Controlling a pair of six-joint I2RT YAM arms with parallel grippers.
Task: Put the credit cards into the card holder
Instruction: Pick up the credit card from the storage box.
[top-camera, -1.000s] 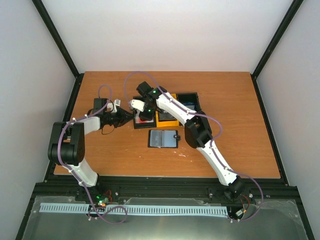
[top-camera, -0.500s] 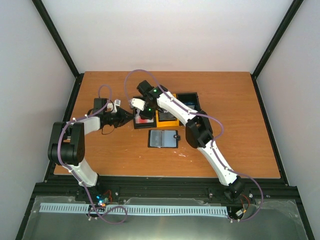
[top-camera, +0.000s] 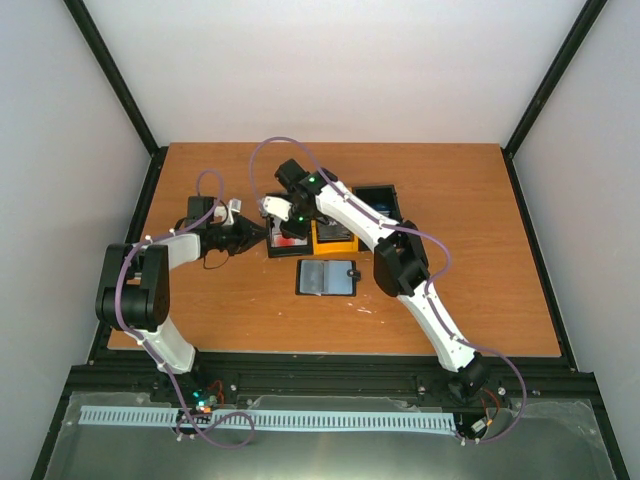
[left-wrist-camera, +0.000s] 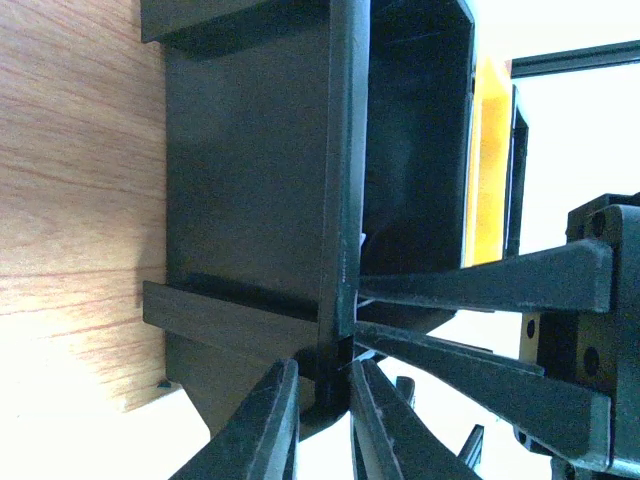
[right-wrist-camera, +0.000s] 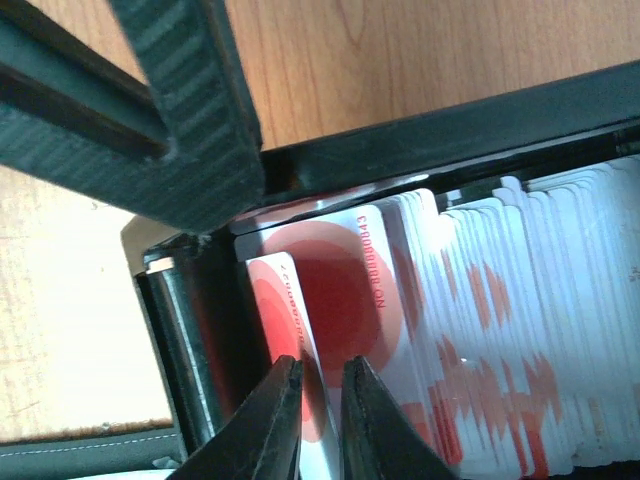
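Several white credit cards (right-wrist-camera: 480, 330) with red blotches stand packed in a black bin (top-camera: 276, 249). My right gripper (right-wrist-camera: 322, 400) reaches down into that bin (right-wrist-camera: 190, 340), its jaws closed to a narrow gap around the edge of the front credit card (right-wrist-camera: 285, 310). In the top view this gripper (top-camera: 281, 228) is over the bin's left end. My left gripper (top-camera: 258, 233) is shut on the bin's left wall (left-wrist-camera: 340, 200), with its tips (left-wrist-camera: 325, 400) on either side of the rim. The card holder (top-camera: 327, 277) lies open in front of the bins, pale lining up.
A yellow bin (top-camera: 333, 237) and another black bin (top-camera: 378, 200) stand to the right of the card bin. The yellow bin also shows in the left wrist view (left-wrist-camera: 490, 150). The right arm's fingers (left-wrist-camera: 480, 290) cross that view.
The right arm has shifted very slightly over the bin. The left arm and the card holder have not moved.
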